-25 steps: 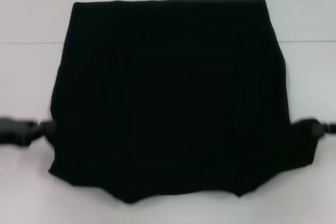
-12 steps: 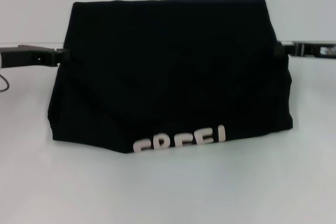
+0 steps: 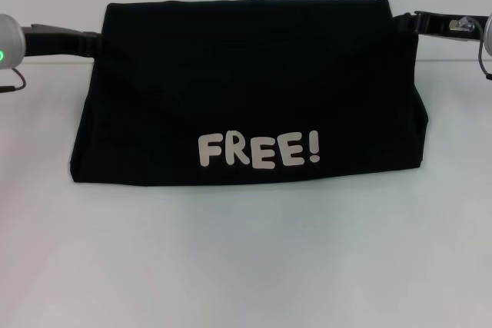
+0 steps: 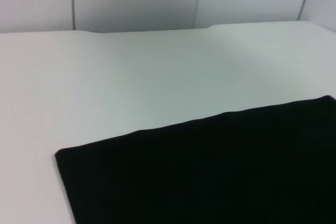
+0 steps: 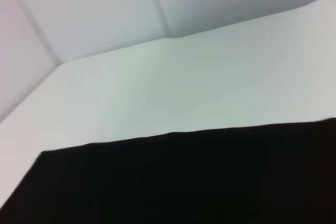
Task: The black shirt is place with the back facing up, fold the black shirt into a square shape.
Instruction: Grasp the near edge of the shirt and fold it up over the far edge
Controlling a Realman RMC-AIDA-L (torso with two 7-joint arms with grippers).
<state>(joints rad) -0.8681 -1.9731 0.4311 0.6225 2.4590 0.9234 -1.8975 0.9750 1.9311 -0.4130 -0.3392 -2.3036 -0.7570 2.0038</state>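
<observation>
Up at the far edge, the left gripper (image 3: 94, 40) meets the left upper corner of the black shirt (image 3: 246, 90), and the right gripper (image 3: 405, 23) meets the right upper corner. Each is clamped on the cloth. Between them, the shirt lies on the white counter (image 3: 246, 266), doubled over into a wide band. Its top layer slopes toward the robot, and white letters reading "FREE!" (image 3: 259, 150) show near the front edge. Both wrist views show only plain black cloth (image 4: 210, 171) (image 5: 184, 182) against the counter.
</observation>
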